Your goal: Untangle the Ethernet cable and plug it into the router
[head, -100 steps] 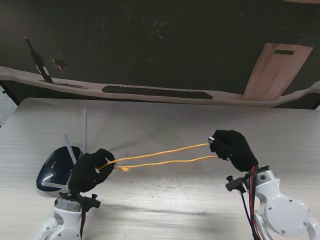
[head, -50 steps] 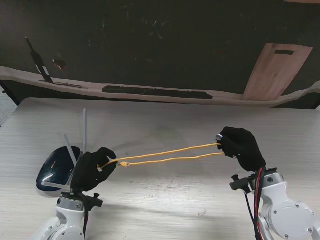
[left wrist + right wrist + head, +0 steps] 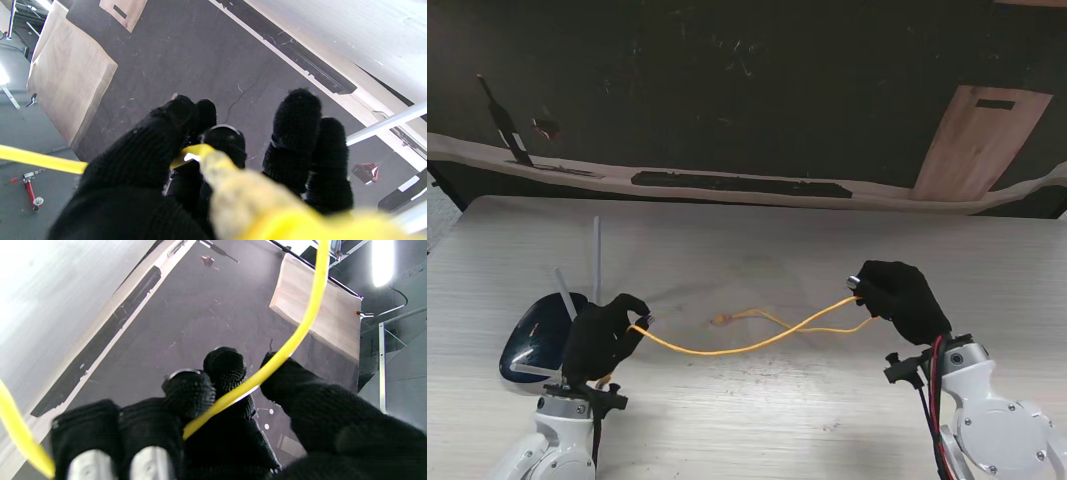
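A yellow Ethernet cable (image 3: 727,349) sags in a loose curve between my two black-gloved hands, above the table. One free end with its plug (image 3: 718,321) lies on the table near the middle. My left hand (image 3: 603,338) is shut on the cable (image 3: 40,160) next to the router. My right hand (image 3: 897,297) is shut on the cable (image 3: 267,373), which loops past its fingers. The dark blue router (image 3: 537,335) with white antennas (image 3: 596,262) sits at the left, right behind my left hand.
The pale wood table (image 3: 757,250) ends at its far edge, with a dark wall beyond. A wooden board (image 3: 980,140) leans at the far right. A dark strip (image 3: 737,184) lies along the foot of the wall past the table edge.
The cable was stretched taut as two strands between my hands. One end has come free and dropped onto the table, and the cable now hangs slack. My right hand shifted slightly left.
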